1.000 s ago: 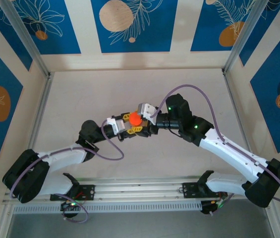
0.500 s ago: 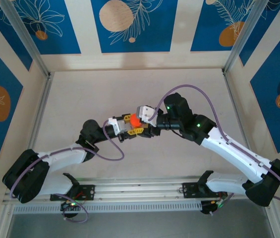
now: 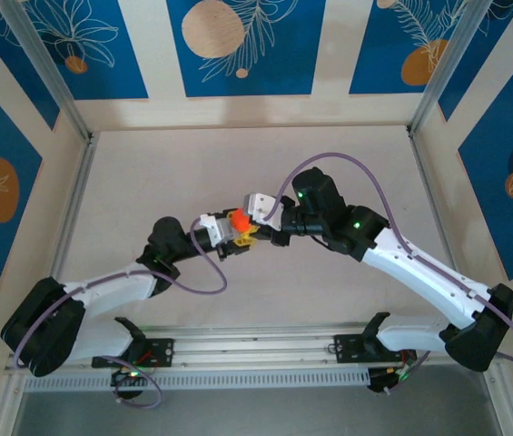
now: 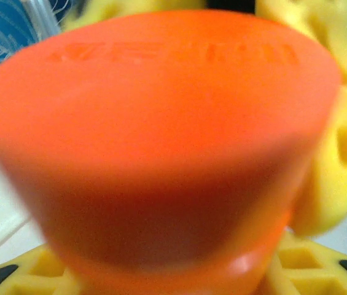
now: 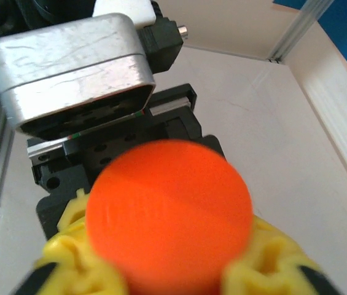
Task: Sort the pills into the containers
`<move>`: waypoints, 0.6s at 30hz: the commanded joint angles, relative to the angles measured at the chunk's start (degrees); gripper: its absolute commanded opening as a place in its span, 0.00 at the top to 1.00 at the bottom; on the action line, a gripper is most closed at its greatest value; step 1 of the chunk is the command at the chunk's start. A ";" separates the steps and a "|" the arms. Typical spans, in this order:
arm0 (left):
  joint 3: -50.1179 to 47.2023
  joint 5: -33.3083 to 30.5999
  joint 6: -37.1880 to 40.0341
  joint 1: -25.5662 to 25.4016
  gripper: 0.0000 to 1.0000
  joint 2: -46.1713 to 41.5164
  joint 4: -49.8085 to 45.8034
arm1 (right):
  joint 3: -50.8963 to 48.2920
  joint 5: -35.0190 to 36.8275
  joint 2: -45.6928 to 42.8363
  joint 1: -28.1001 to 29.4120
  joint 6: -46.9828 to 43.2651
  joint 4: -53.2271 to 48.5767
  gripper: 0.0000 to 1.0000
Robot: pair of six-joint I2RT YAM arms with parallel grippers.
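Over the beige tabletop (image 3: 147, 173), the left jaws and the right jaws both squeeze one orange pill bottle (image 3: 236, 219).

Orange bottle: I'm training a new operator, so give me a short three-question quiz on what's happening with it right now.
1. True or false: the orange bottle lies loose on the table.
2. Where is the bottle? A) mid-table, between the left claw and the right claw B) by the back wall C) beside the right arm's base
3. Fill in: the right claw's fingers are ___ in colour.
Key: 1 false; 2 A; 3 yellow.
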 commanded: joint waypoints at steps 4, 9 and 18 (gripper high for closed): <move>1.70 -3.83 5.06 -1.14 1.00 -0.91 -0.38 | 0.42 1.01 0.20 -1.23 4.22 0.75 1.00; 0.69 -3.41 4.75 -1.14 1.00 -1.06 2.23 | 0.57 1.32 0.59 -3.13 8.61 2.66 0.94; 6.55 -14.22 4.67 -0.64 1.00 2.41 -10.44 | -1.00 6.82 -1.82 -10.67 16.96 5.66 0.92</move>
